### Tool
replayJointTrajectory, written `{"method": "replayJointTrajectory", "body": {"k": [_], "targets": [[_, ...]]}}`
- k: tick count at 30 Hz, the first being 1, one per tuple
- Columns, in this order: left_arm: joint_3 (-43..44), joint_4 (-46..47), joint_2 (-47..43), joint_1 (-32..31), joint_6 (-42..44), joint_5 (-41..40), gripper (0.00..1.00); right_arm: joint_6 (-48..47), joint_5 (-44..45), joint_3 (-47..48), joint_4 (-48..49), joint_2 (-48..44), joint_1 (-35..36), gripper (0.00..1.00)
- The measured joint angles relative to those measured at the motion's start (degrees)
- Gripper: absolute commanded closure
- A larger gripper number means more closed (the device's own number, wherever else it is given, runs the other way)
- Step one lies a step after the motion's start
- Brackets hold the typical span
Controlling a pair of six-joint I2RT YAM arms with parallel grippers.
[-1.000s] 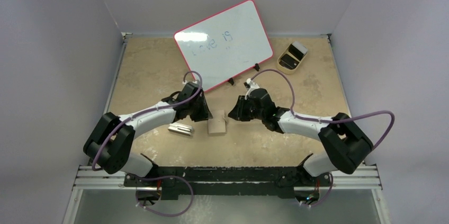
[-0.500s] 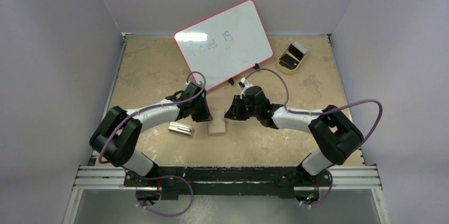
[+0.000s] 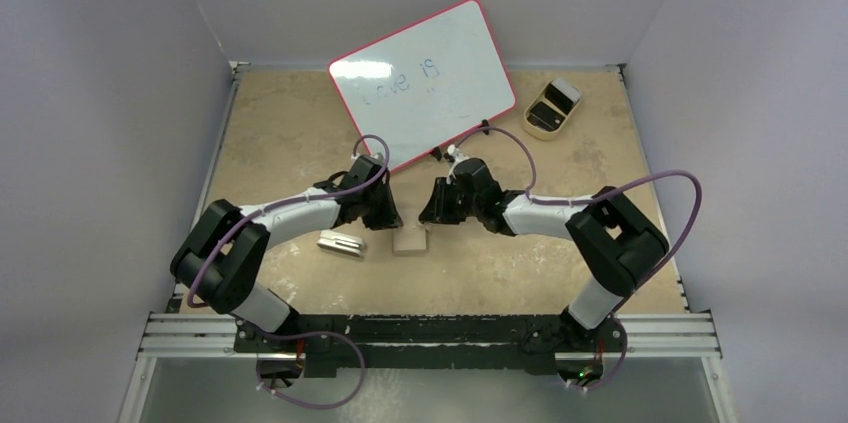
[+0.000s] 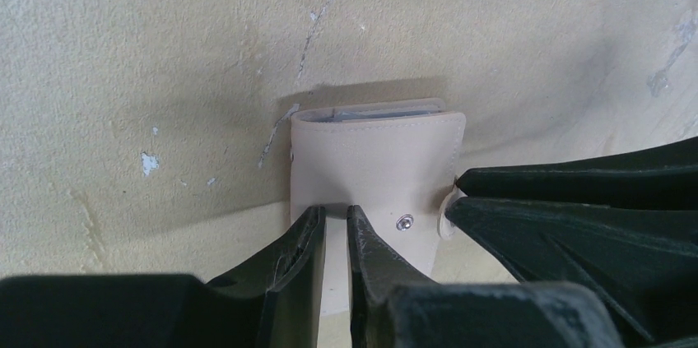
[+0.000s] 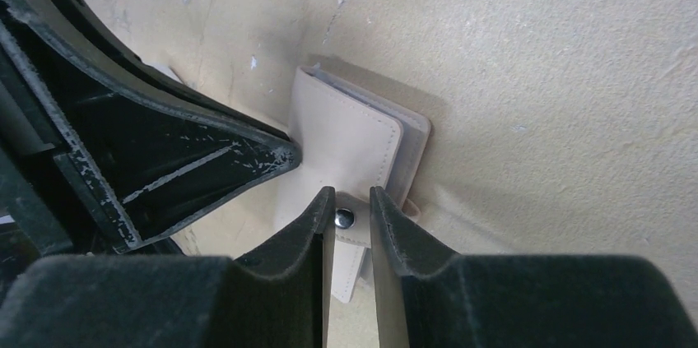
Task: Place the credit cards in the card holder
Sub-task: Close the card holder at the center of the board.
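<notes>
Card holder (image 3: 410,240) lies folded in the middle of the worktop (image 3: 290,133), between the two claws. The left claw (image 4: 336,215) is almost closed, resting on top of the holder. The right claw (image 5: 350,200) is almost closed too, pinching the little snap tab (image 5: 346,220) on its side.

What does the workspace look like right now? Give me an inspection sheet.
Surface: tan tabletop, scuffed.
Job's things: card holder folded, snap undone; silvery stack, possibly cards, on its left.
Clutter: whiteboard with faint writing; oval tray at far right, pale block inside.
Tools: left tool rests on top of the holder; right tool pinches its snap tab.
Cables: purple cables loop along both arms.
Surroundings: grey walls; nothing else seen.
</notes>
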Motion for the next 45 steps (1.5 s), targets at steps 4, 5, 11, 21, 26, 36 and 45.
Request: {"method": "replayJointTrajectory", "body": {"k": [4, 5, 11, 21, 26, 36, 45], "targets": [[-0.1, 0.2, 0.1, 0.0, -0.2, 0.0, 0.85, 0.5, -0.5, 0.0, 0.8, 0.0, 0.5, 0.76], [-0.1, 0.2, 0.1, 0.0, -0.2, 0.0, 0.85, 0.7, -0.6, 0.0, 1.0, 0.0, 0.7, 0.76], [-0.2, 0.6, 0.2, 0.0, -0.5, 0.2, 0.85, 1.7, -0.9, 0.0, 1.6, 0.0, 2.2, 0.76], [-0.3, 0.8, 0.2, 0.0, -1.5, 0.2, 0.85, 1.5, 0.1, 0.0, -3.3, -3.1, 2.3, 0.74], [-0.3, 1.4, 0.2, 0.0, -1.6, 0.2, 0.85, 1.5, 1.0, 0.0, -4.0, -6.3, 2.3, 0.76], [-0.3, 1.4, 0.2, 0.0, -1.7, 0.2, 0.85, 2.1, 1.1, -1.7, -4.2, -5.3, 2.3, 0.77], [-0.5, 1.7, 0.2, 0.0, -1.7, 0.2, 0.85, 2.1, 0.9, -1.7, -2.6, -1.7, 2.3, 0.79]]}}
